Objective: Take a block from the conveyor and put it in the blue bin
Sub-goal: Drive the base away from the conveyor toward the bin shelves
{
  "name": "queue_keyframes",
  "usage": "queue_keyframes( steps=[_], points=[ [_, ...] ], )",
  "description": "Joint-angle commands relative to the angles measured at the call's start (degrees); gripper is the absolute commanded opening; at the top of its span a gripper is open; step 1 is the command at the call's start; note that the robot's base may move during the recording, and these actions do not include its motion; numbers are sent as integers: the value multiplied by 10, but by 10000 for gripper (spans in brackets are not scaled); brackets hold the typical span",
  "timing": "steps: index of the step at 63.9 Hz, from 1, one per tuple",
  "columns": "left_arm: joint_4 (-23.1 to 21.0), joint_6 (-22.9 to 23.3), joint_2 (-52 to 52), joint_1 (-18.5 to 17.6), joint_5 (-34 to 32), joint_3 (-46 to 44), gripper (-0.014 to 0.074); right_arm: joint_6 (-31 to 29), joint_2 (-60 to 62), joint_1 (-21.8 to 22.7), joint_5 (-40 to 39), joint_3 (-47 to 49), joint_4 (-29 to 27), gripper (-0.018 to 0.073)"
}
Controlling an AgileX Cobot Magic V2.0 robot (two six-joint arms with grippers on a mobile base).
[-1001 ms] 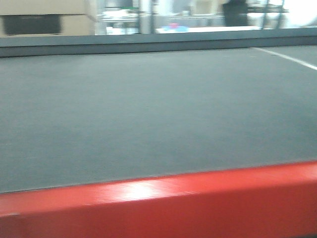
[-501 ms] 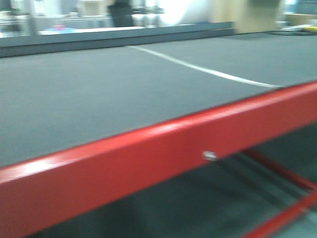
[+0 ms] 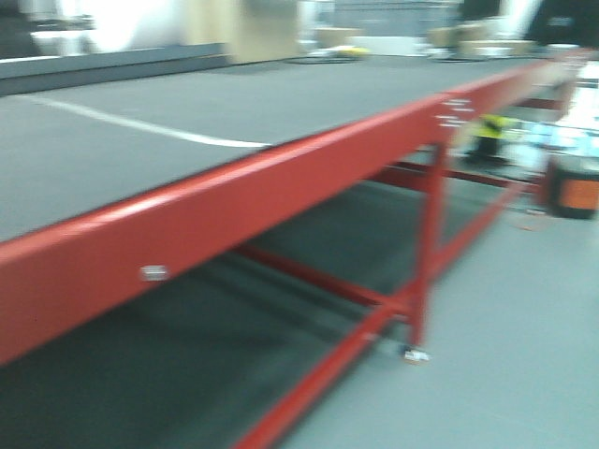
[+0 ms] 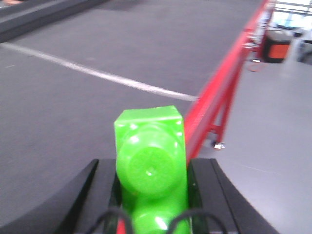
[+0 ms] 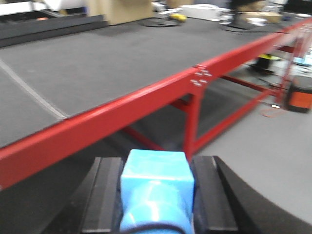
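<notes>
The conveyor (image 3: 187,103) is a wide dark grey belt with a glossy red frame edge (image 3: 281,187), crossed by a white line. In the left wrist view my left gripper (image 4: 151,190) is shut on a bright green studded block (image 4: 150,161), held above the belt (image 4: 73,107) near its red edge (image 4: 219,92). In the right wrist view my right gripper (image 5: 156,195) is shut on a light blue block (image 5: 156,187), held outside the red frame (image 5: 122,109) over the floor. The blue bin is out of view.
Red legs and crossbars (image 3: 426,243) stand under the conveyor, with grey floor (image 3: 505,355) to the right. A black-and-orange object (image 3: 573,187) sits on the floor at the far right. Boxes and clutter (image 5: 195,12) lie beyond the belt's far side.
The front view has swung right: first only belt and red edge showed, now the conveyor's side, legs and the floor beside it are in sight.
</notes>
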State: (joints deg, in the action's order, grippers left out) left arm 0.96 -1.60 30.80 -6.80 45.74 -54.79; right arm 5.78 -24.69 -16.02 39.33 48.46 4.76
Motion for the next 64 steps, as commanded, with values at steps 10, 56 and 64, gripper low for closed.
queue_keyframes(
  steps=[10,56,64],
  points=[
    [-2,4,-1,-4,-14,-3,-111,-2,2,3,-13,1,6,-163],
    [-2,4,-1,-4,-14,-3,-111,-2,2,3,-13,1,6,-163],
    [-2,4,-1,-4,-14,-3,-111,-2,2,3,-13,1,6,-163]
  ],
)
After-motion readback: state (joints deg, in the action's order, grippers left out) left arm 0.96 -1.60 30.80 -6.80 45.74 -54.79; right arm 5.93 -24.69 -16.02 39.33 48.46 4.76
